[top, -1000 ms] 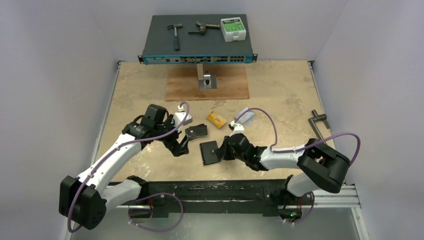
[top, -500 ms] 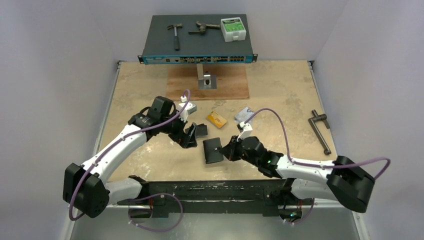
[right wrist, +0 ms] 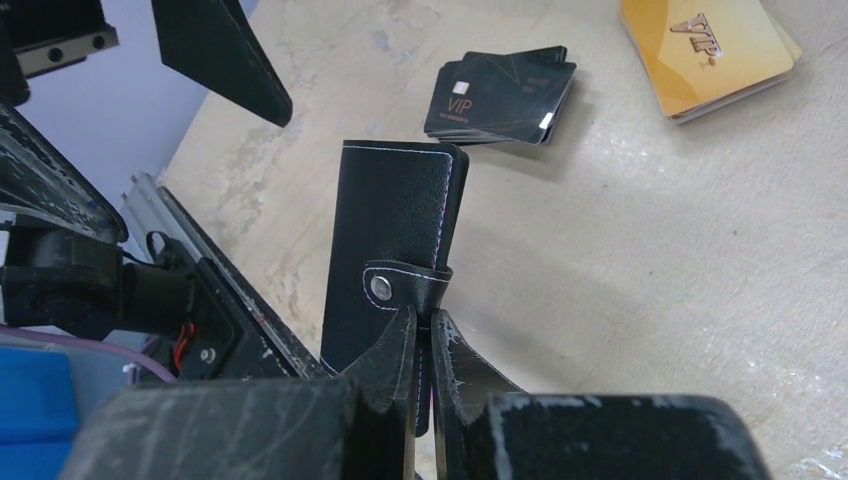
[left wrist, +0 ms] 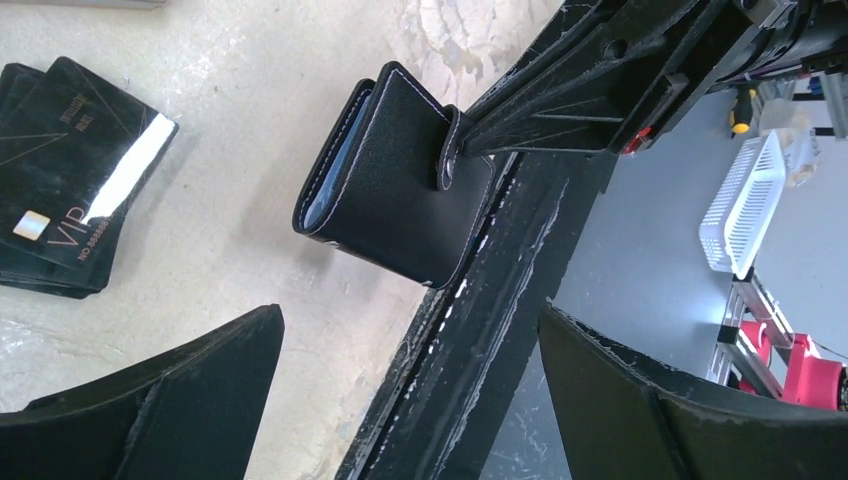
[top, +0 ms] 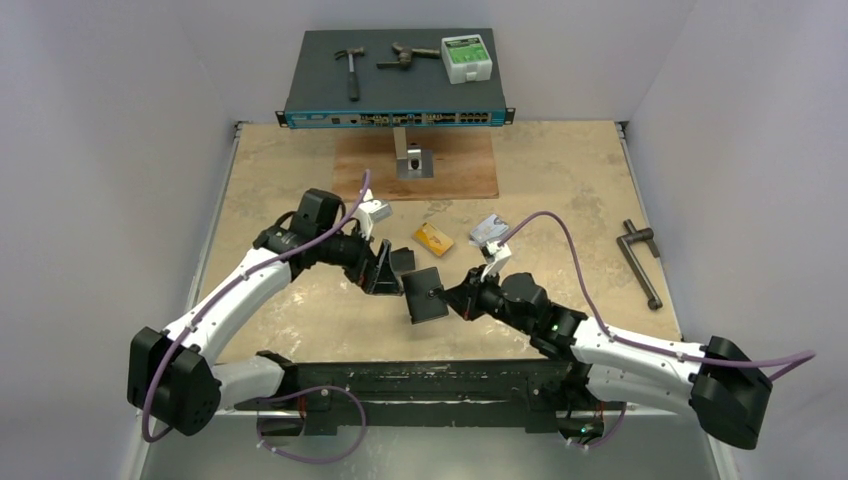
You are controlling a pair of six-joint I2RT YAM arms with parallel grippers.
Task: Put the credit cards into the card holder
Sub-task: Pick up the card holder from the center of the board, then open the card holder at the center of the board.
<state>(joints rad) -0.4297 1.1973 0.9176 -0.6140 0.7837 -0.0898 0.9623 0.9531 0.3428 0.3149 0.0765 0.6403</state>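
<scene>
The card holder [top: 425, 295] is a closed black wallet with its snap tab fastened. My right gripper [top: 453, 297] is shut on its tab edge and holds it on edge just over the table; the right wrist view shows the gripper [right wrist: 421, 338] pinching the holder [right wrist: 390, 220]. My left gripper [top: 387, 278] is open and empty, just left of the holder, which shows ahead of the open gripper [left wrist: 410, 318] in the left wrist view [left wrist: 395, 190]. A gold-orange card [top: 434, 238] and a silver-grey card [top: 489, 229] lie beyond.
A small stack of black VIP cards [right wrist: 500, 92] lies flat by the left gripper. A network switch [top: 395, 85] with tools stands at the back behind a wooden board [top: 450, 170]. A metal handle [top: 640, 262] lies at the right. The table's front rail [top: 420, 375] is close.
My right gripper has lifted the card holder. My left gripper has swung right, close to the holder.
</scene>
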